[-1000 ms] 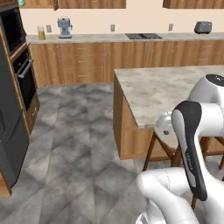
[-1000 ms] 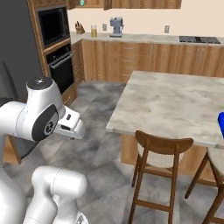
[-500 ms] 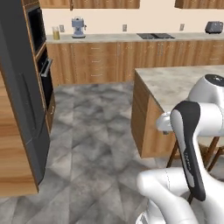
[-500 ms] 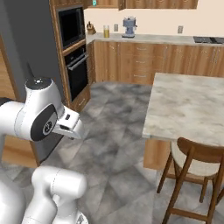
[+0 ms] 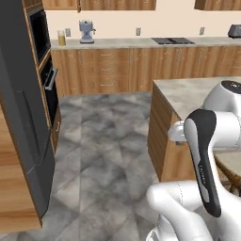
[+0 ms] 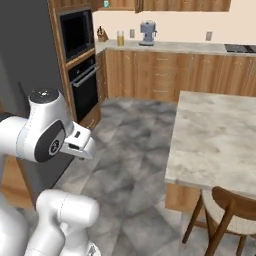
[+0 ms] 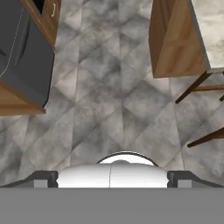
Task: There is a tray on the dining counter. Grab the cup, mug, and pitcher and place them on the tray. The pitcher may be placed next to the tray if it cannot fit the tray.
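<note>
Beige-grey marble-look dining counter [image 6: 220, 135] with a wooden base stands to the arm's right, bare on its visible top; a wooden chair [image 6: 225, 212] sits tucked at its near edge. Tall clear glass pitcher of yellow liquid [image 5: 61, 38] stands on the far wall counter [image 5: 141, 43], just left of a grey coffee machine [image 5: 86, 31]. Gripper [image 7: 112, 177] hangs over grey stone floor [image 7: 109, 87], fingers wide apart, holding nothing. Black wall oven [image 6: 80, 60] at left.

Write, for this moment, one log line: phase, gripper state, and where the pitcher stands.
phase: base driving, nothing grasped | gripper: open, empty, over floor | pitcher: upright on wall counter, beside coffee machine | dining counter: at right
</note>
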